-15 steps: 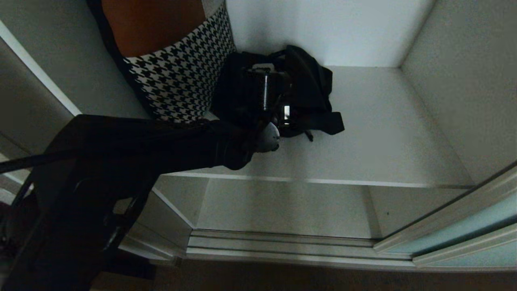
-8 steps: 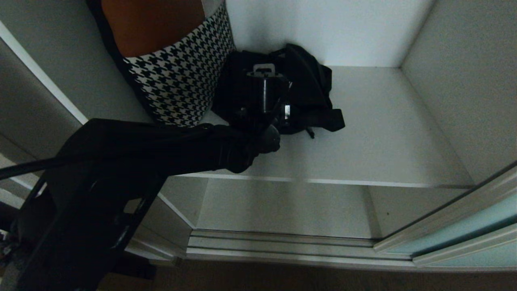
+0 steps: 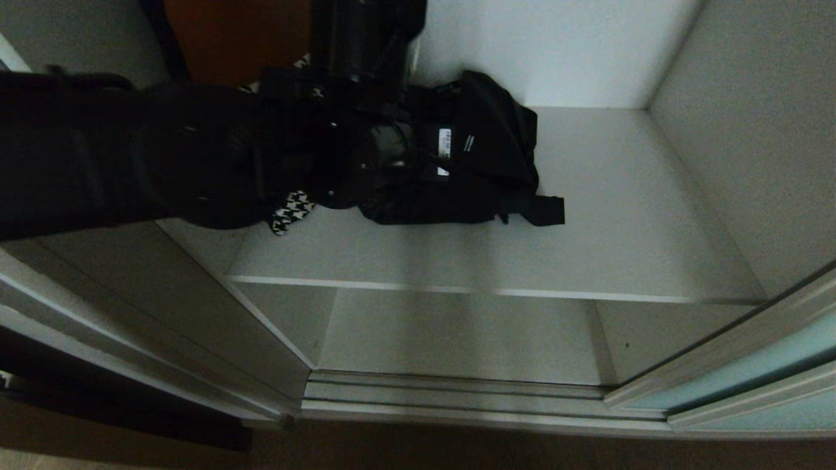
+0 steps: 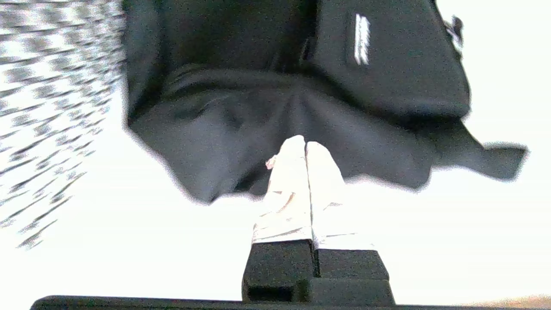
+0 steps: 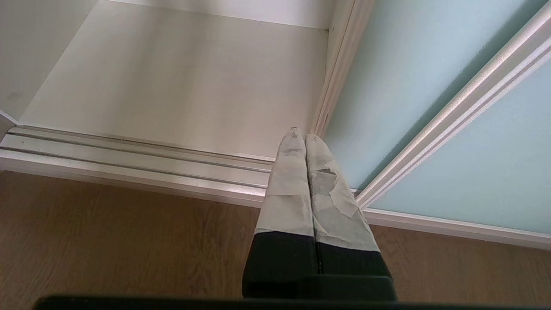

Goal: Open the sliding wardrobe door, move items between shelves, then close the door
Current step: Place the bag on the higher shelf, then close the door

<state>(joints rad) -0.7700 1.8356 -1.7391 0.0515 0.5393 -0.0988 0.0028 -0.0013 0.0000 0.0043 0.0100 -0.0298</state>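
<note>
A: Near to far. Right hand [image 5: 301,137] parked low, fingers pressed together, holding nothing, over the wood floor [image 5: 107,241] in front of the track [image 5: 129,159]. The door [image 3: 751,365] sits slid aside at the lower right of the head view, so the wardrobe is open.

B: Shelves?

A: Lower shelf [image 3: 457,333], centre of frame, shows nothing on it. Upper shelf [image 3: 620,215] carries the black bag [image 3: 483,156], upper centre, and a houndstooth item [image 3: 290,209] to its left, mostly hidden behind the left arm.

B: Left hand?

A: Left hand [image 4: 303,144] is pinched tight. In the wrist view the fabric puckers toward its fingertips, so I judge it grips a fold of the bag, though the pinch is thin.

B: Step in hand?

A: Judged: lifting the bag off the upper shelf to carry it to another shelf. To do it well, raise until the trailing strap [image 3: 542,210] clears the shelf edge, draw straight out, and keep clear of the houndstooth item. Risk: the fold slips out, or the strap snags.

B: Houndstooth item and bag?

A: Houndstooth item: rust-orange area [image 3: 235,39] visible at upper left; what, if anything, is inside cannot be told. Bag: whether zipped and what is inside cannot be told; white label [image 3: 445,142] faces the camera.
</note>
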